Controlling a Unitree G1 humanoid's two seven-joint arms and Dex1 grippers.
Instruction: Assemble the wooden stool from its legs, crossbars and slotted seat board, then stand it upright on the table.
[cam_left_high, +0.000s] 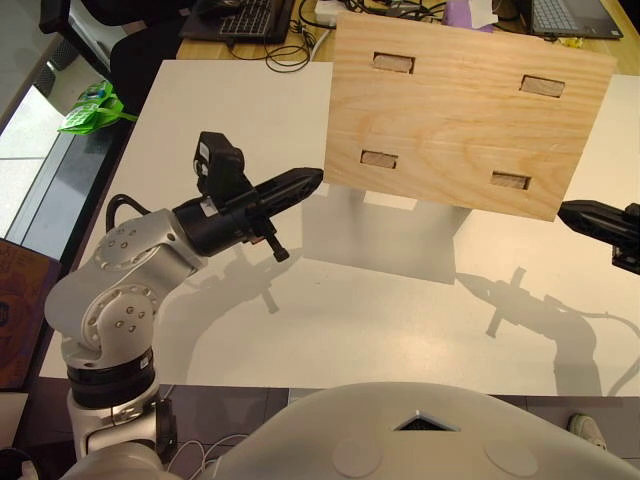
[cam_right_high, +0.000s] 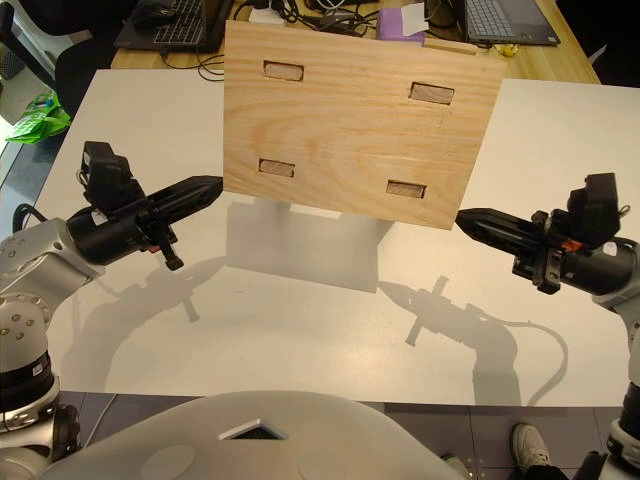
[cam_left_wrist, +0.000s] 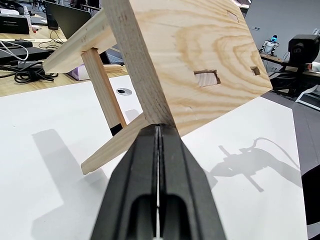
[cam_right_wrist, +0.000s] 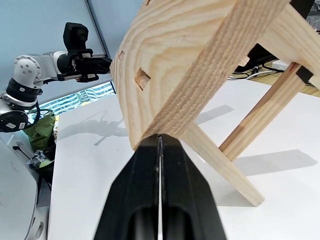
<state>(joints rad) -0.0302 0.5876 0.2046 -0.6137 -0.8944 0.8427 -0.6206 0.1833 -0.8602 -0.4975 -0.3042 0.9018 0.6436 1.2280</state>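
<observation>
The wooden stool is tilted over the white table (cam_left_high: 230, 110), its slotted seat board (cam_left_high: 465, 115) facing me with leg ends filling the slots. Its legs (cam_left_wrist: 102, 85) and a lower wooden piece (cam_left_wrist: 117, 145) show under the board, and again in the right wrist view as legs (cam_right_wrist: 260, 117). My left gripper (cam_left_high: 315, 178) is shut with nothing in it, its tip at the board's lower left corner (cam_left_wrist: 155, 112). My right gripper (cam_right_high: 465, 217) is also shut and holds nothing, pointing at the board's lower right corner (cam_right_wrist: 150, 122). Whether either tip touches the wood I cannot tell.
Behind the table is a desk with a keyboard (cam_left_high: 245, 15), cables (cam_left_high: 290, 50), a laptop (cam_left_high: 570, 15) and a purple item (cam_right_high: 400, 20). A green bag (cam_left_high: 92, 110) lies off the table's left edge. Bare table surface lies in front of the stool.
</observation>
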